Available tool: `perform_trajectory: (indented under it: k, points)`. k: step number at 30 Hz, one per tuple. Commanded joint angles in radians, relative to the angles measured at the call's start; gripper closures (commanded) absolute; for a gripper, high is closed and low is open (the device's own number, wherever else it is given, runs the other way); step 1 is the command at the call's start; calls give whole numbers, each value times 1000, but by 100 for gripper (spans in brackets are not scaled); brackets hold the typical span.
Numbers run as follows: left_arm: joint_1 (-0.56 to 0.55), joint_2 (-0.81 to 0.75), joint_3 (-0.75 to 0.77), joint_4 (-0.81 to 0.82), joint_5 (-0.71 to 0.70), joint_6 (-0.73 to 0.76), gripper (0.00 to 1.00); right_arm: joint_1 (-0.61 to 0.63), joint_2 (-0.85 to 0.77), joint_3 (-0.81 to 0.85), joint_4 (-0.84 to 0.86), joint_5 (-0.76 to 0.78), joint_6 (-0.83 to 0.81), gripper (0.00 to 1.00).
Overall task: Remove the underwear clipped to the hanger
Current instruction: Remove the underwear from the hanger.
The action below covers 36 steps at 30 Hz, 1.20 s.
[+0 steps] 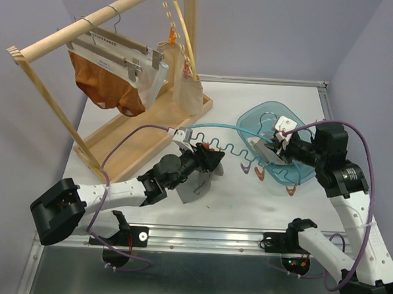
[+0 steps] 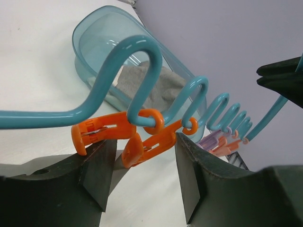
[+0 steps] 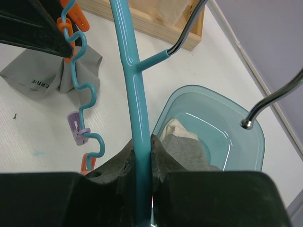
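Upper left: rust-orange briefs (image 1: 107, 86) and pale cloth pieces (image 1: 186, 94) hang clipped on a wooden rack (image 1: 78, 22). Centre: the left gripper (image 1: 210, 162), jaws parted, straddles two orange clips (image 2: 142, 142) on a wavy teal hanger (image 1: 226, 150). Grey briefs (image 1: 193, 187) hang from an orange clip there, above the table (image 1: 246, 209). Right: the right gripper (image 3: 141, 156) is clenched on the hanger's straight bar, above a clear teal bin (image 1: 264, 111) holding grey and cream cloth. The briefs look light, soft and limp, likely best pinched at the waistband beside the clip.
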<state>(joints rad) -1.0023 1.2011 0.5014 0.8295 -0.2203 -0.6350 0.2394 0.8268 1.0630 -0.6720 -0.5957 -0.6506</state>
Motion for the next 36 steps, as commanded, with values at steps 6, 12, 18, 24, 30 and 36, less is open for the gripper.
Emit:
perform_trajectory:
  k: [6, 12, 18, 24, 30, 36]
  points:
    - [-18, 0, 49, 95, -53, 21, 49, -12, -32, -12, 80, -36, 23, 99]
    - [-19, -14, 39, 95, -47, 21, 77, -12, -37, -17, 81, -39, 22, 99]
    - [-21, -41, 35, 91, 2, 46, 68, -14, -37, -15, 81, -38, 23, 99]
    - [-22, -109, 45, -6, 143, 106, 33, -15, -34, -9, 81, -10, 17, 99]
    - [-27, -222, 35, -193, 246, 165, 24, -15, -31, 3, 80, -9, 19, 100]
    - [-27, -371, 34, -381, 294, 263, 24, -17, -34, -6, 80, -16, 6, 100]
